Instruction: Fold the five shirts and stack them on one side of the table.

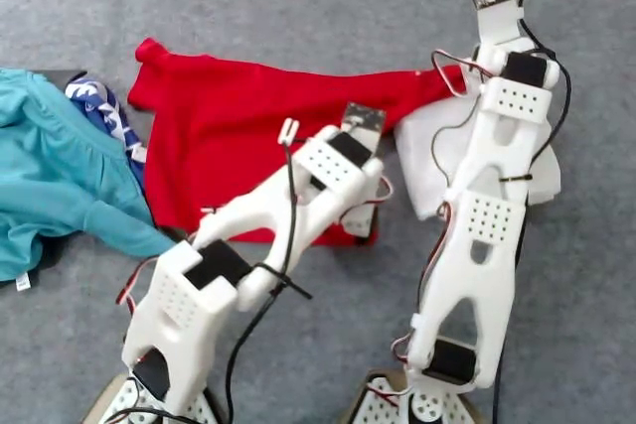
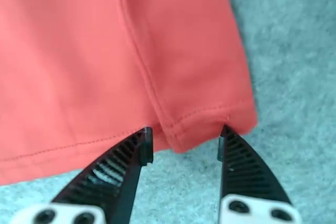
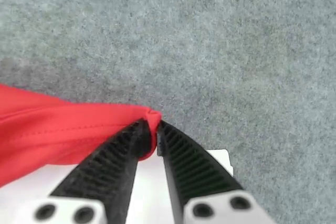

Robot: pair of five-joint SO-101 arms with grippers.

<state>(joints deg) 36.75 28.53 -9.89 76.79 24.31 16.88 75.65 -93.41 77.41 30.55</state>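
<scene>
A red shirt (image 1: 238, 136) lies spread on the grey table, its far right tip pulled toward the right arm. My right gripper (image 3: 153, 128) is shut on that tip of the red shirt (image 3: 63, 124), near the white shirt's far edge (image 1: 459, 76). My left gripper (image 2: 186, 139) is open, low over the red shirt's near right hem corner (image 2: 210, 121), one fingertip on each side of it. In the high view the left gripper (image 1: 366, 223) sits at that corner under its wrist.
A white shirt (image 1: 422, 161) lies folded under the right arm. A teal shirt (image 1: 50, 171) lies at the left edge, over a blue and white patterned one (image 1: 104, 111). Bare grey table (image 1: 586, 275) stretches along the far side and at the right.
</scene>
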